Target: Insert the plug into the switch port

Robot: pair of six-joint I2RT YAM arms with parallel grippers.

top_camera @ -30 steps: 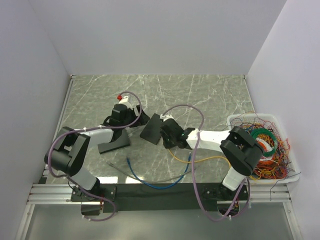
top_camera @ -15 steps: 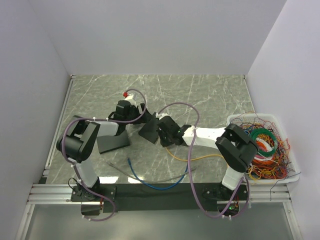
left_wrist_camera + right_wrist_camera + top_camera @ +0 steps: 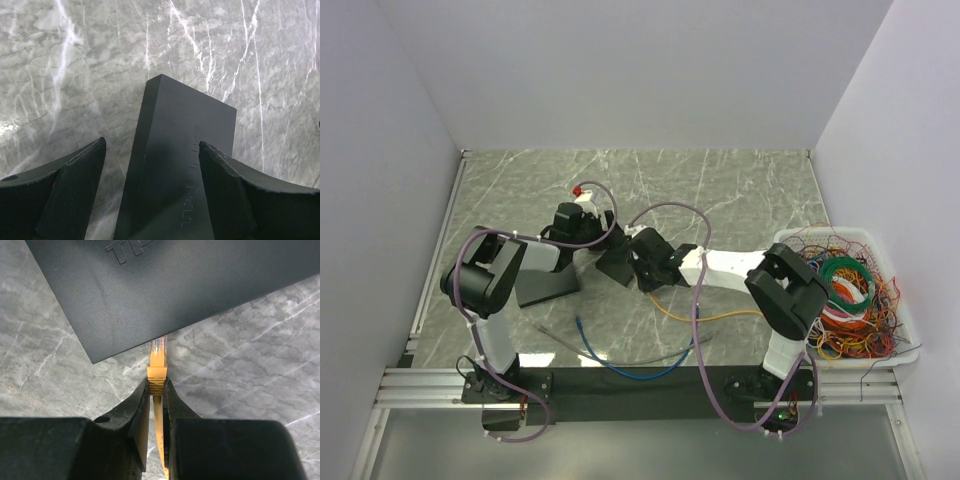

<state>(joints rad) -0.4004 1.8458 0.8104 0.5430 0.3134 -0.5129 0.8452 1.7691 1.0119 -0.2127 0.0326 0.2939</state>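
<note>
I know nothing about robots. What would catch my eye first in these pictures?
In the middle of the table, both arms meet at a flat black box. The right arm's fingers pinch an orange plug with its tip at the box's edge, while the left arm's fingers stand open on either side of the box. At the right edge, a white bin overflows with tangled coloured wires.

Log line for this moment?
left gripper: open over switch | right gripper: shut on orange plug | insertion: tip at switch edge, seating unclear
</note>
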